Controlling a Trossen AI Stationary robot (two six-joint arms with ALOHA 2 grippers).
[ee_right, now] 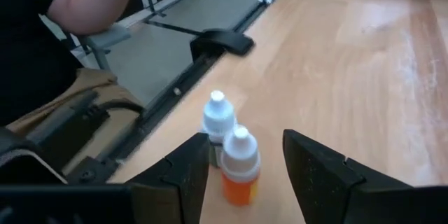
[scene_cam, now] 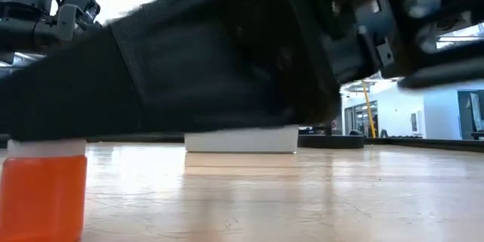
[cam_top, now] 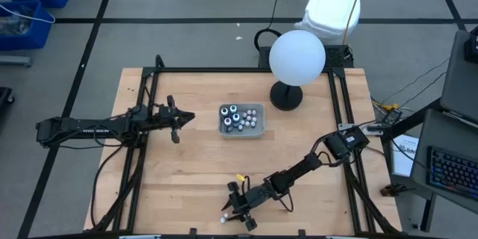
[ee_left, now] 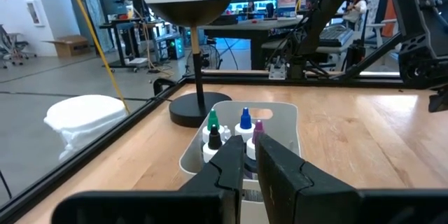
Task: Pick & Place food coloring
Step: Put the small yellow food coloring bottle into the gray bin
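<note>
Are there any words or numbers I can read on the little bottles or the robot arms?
No text can be read anywhere.
Left arm: small pale lettering, too small to read.
Orange bottle between the right gripper's open fingers: no label shows.
Bottles in the tray: no readable labels.
Screens in the room behind: blurred, unreadable.

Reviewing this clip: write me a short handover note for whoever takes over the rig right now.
Right tool: open at the table's front edge, fingers either side of an orange bottle; a second white-capped bottle stands just behind it.
Left tool: fingers nearly together, empty, waiting left of the grey tray.
Done: most bottles are in the tray.
Left: grasp the orange bottle, carry it to the tray, then the second.
</note>
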